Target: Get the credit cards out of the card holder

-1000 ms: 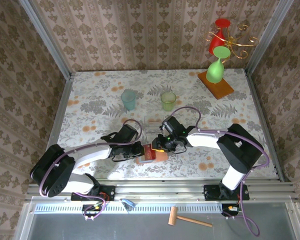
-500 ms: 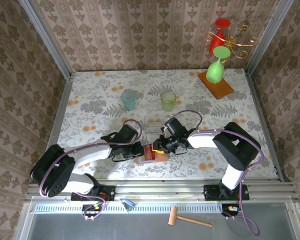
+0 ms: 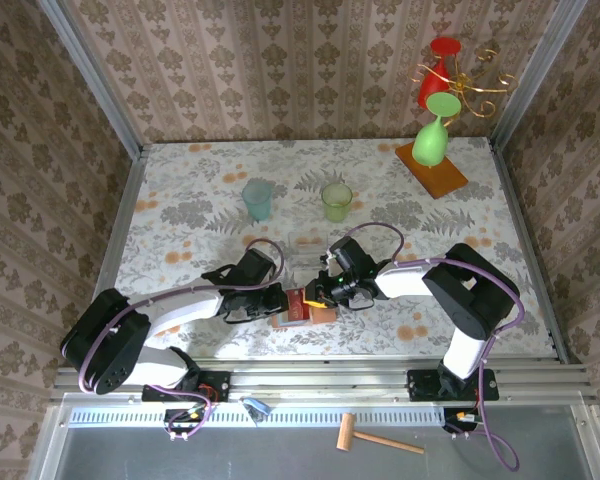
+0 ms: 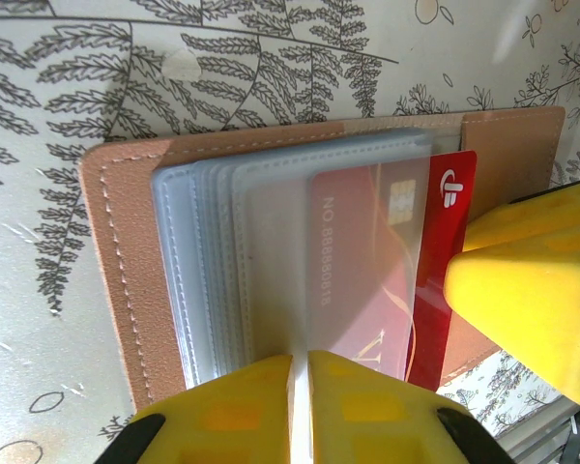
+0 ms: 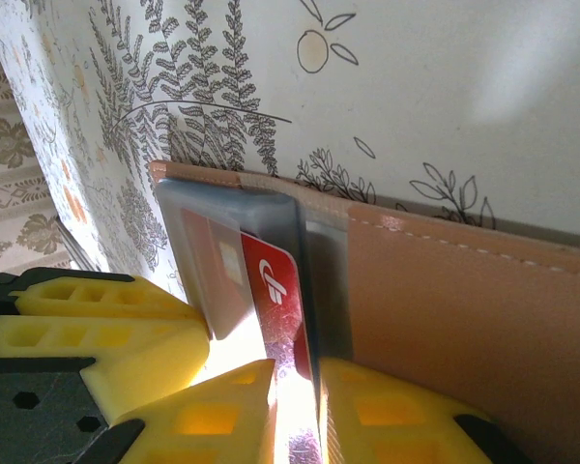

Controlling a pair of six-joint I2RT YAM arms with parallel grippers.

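Card holder (image 3: pixel 302 307) lies open near the table's (image 3: pixel 180 240) front edge, two cups beyond. Left gripper (image 4: pixel 300 365) pinches its sleeves; right gripper (image 5: pixel 295 375) is part open around a red card (image 4: pixel 449 251) protruding long-edge first.

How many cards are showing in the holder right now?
1: a red credit card partly out of the card holder's front sleeve. Others may be hidden in other sleeves.

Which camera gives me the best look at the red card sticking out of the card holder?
Left wrist: the red card lies face-on, its edge past the card holder sleeve. Right wrist shows it obliquely, between the right hand's parted fingers. Top external gives a small red patch.
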